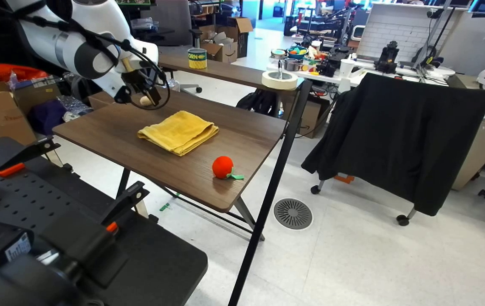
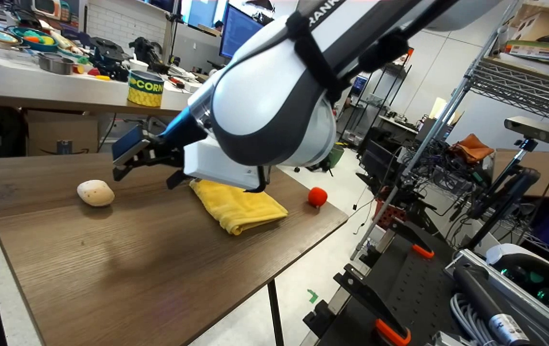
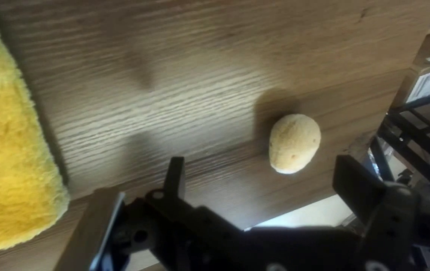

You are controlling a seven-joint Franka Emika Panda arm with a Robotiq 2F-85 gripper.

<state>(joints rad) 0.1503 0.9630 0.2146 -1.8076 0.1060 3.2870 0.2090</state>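
My gripper (image 3: 261, 164) is spread wide, holding nothing. Coming down off-centre, I could clip the rounded potato (image 3: 294, 145) and roll it toward the nearby table edge (image 3: 289, 205).

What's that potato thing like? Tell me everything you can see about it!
The potato-like thing is pale tan and shaped like a chubby egg, with a few tiny dark spots. Its skin looks dull; I can't tell whether it's real or a toy. It looks whole and lies on its long side near a corner of the brown, wood-grained table. Only the table touches it: the open jaws stand apart from it.
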